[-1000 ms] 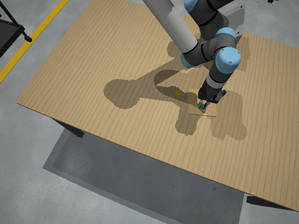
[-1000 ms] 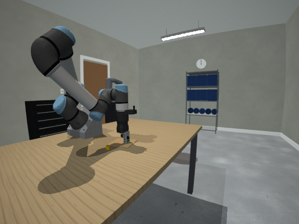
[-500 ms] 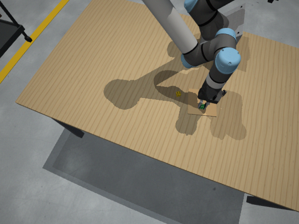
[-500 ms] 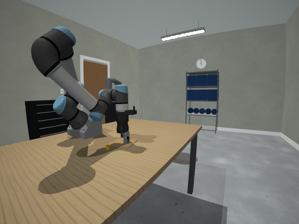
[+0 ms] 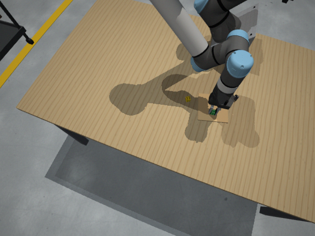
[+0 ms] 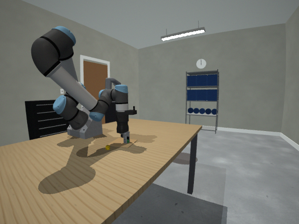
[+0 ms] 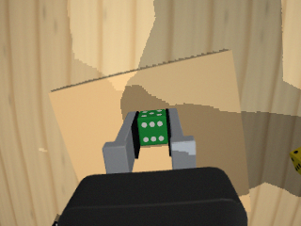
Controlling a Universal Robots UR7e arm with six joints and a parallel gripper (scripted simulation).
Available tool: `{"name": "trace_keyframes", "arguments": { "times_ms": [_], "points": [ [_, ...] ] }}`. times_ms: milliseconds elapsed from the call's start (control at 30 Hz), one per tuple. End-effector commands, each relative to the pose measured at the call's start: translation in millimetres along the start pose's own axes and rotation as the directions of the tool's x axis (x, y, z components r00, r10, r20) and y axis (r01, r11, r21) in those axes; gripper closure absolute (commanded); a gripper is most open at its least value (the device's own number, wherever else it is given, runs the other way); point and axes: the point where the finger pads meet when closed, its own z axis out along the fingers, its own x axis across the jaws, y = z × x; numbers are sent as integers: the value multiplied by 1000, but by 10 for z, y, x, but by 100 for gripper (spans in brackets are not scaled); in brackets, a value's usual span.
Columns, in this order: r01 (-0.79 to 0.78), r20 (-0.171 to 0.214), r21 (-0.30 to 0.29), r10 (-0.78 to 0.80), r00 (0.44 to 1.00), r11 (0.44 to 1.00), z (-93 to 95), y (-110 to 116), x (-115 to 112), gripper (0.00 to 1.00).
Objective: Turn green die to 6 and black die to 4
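Note:
My gripper (image 5: 213,111) (image 6: 125,140) (image 7: 153,123) points straight down over the tan mat (image 5: 224,117) (image 6: 132,142) (image 7: 80,122) and is shut on the green die (image 5: 212,112) (image 6: 127,140) (image 7: 151,129). In the wrist view the die's face toward the camera shows six white pips. The die is low over the middle of the mat; I cannot tell whether it touches. The yellow die (image 5: 187,99) (image 6: 108,147) (image 7: 296,159) lies on the bare table, a short way off the mat's edge. The mat lies flat. No black die shows in any view.
The wooden table (image 5: 101,76) (image 6: 72,183) carries the arm's base (image 6: 81,130) at its back edge, behind the mat. The arm's links hang over the area behind the mat and cast wide shadows. A black cart (image 5: 10,33) stands off the table's far left corner.

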Motion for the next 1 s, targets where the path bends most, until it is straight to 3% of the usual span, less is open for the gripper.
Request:
{"name": "trace_keyframes", "arguments": {
  "times_ms": [0,500,533,800,833,967],
  "points": [
    [0,0,1,0,1000,1000,-4,-3,0,60],
    [0,0,1,0,1000,1000,-4,-3,0,60],
    [0,0,1,0,1000,1000,-4,-3,0,54],
    [0,0,1,0,1000,1000,-4,-3,0,42],
    [0,0,1,0,1000,1000,-4,-3,0,36],
    [0,0,1,0,1000,1000,-4,-3,0,36]
  ]
}}
